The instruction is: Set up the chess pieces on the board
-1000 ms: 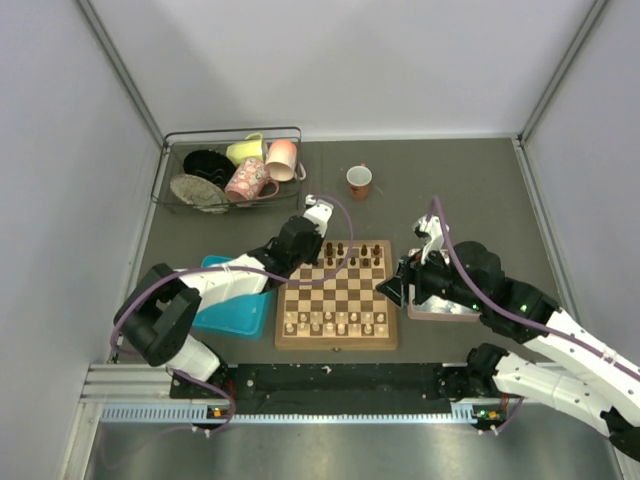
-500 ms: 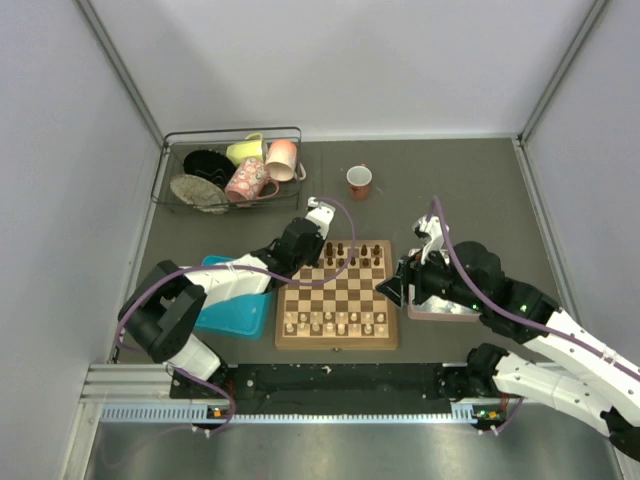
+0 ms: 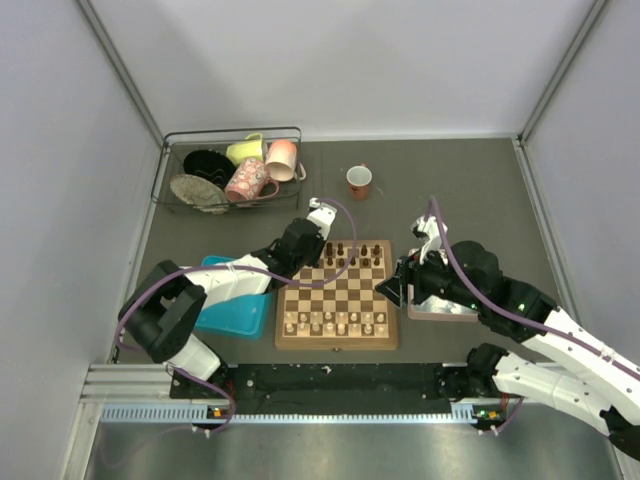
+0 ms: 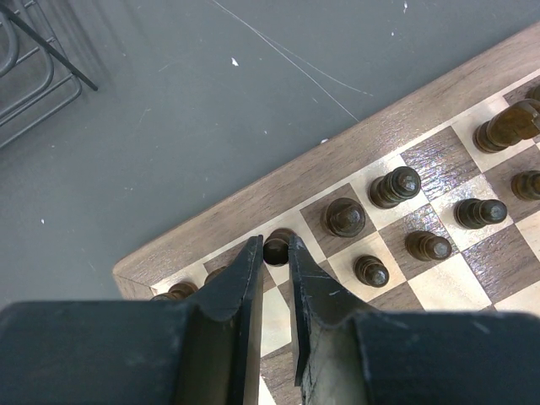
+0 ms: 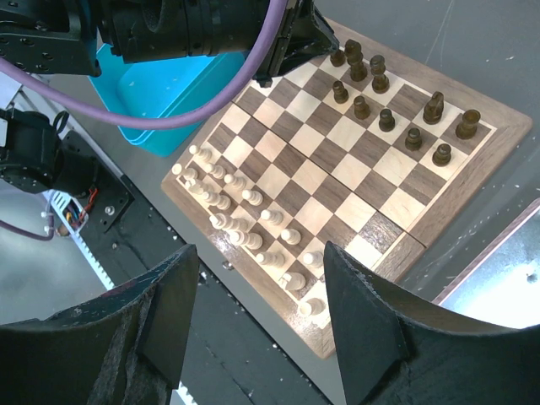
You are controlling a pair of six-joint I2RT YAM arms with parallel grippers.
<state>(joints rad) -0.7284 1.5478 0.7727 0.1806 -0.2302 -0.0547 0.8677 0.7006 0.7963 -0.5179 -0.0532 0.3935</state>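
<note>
Nearest the arm bases, the pale cream turned chessmen [image 3: 335, 322] fill the two near rows of the square checkered wooden chessboard with its tan frame [image 3: 337, 345], so that side looks finished. The middle rows are bare. At the far side, the small dark brown wooden chess pieces [image 3: 360, 255] stand in the two far rows. Most of them look placed, but there are gaps between them, and the arm hides the corner at 11 o'clock. I judge the dark side mostly set, with a few men left to seat or straighten.

The right gripper [image 5: 259, 253] hangs off the board's edge at about 3 o'clock. Its fingers are spread wide with nothing between them, and it is well apart from any dark piece.

The left gripper [image 4: 272, 251] is over the board's far-left corner, at about 11 o'clock from the board's centre. Its fingers are drawn close together, and the rounded top of one dark brown chess piece [image 4: 278, 247] shows right at the tips, seemingly pinched. That piece is on a back-row square near the frame, with two more dark men just beside it towards the corner and the rest ranged away at 3 o'clock
</note>
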